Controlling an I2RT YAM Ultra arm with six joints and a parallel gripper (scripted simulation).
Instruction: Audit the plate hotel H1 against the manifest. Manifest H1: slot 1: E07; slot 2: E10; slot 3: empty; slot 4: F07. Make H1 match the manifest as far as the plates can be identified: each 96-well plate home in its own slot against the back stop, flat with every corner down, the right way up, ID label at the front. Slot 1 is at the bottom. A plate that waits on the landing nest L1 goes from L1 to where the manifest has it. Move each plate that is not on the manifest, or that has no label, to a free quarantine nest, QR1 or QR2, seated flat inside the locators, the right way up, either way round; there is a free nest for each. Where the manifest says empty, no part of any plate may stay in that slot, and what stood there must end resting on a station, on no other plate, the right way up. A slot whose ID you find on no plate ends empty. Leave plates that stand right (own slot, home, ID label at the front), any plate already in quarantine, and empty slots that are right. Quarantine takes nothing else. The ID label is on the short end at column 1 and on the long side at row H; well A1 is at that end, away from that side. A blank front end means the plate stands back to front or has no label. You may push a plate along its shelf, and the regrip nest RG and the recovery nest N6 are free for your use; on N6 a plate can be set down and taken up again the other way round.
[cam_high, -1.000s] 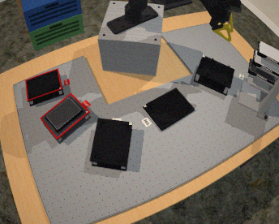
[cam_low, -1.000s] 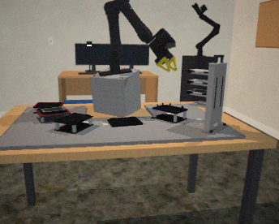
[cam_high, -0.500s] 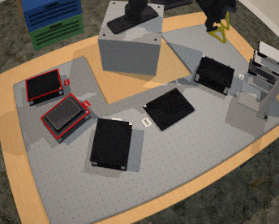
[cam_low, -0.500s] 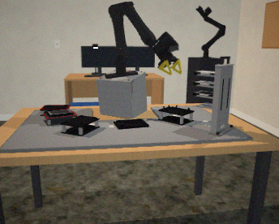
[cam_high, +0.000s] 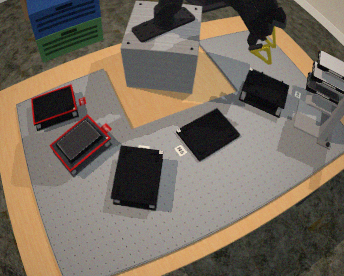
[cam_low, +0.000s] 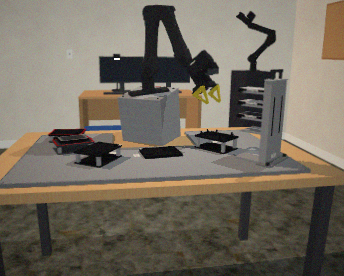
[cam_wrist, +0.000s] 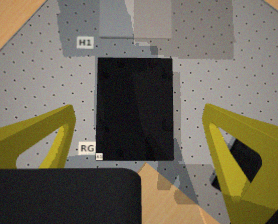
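My gripper with yellow fingers hangs open and empty in the air above the black regrip nest RG. In the wrist view the fingers spread wide to both sides of that nest, with the RG label and the H1 label on the mat. The plate hotel H1 stands at the far right; it also shows in the exterior view. I see pale plate ends in its slots, but the labels are too small to read. A grey plate sits in the nearer red-framed quarantine nest.
The other red-framed quarantine nest looks black. A black raised nest stands at the front and a flat black nest in the middle. The grey arm pedestal stands at the back. Blue and green crates are beyond the table.
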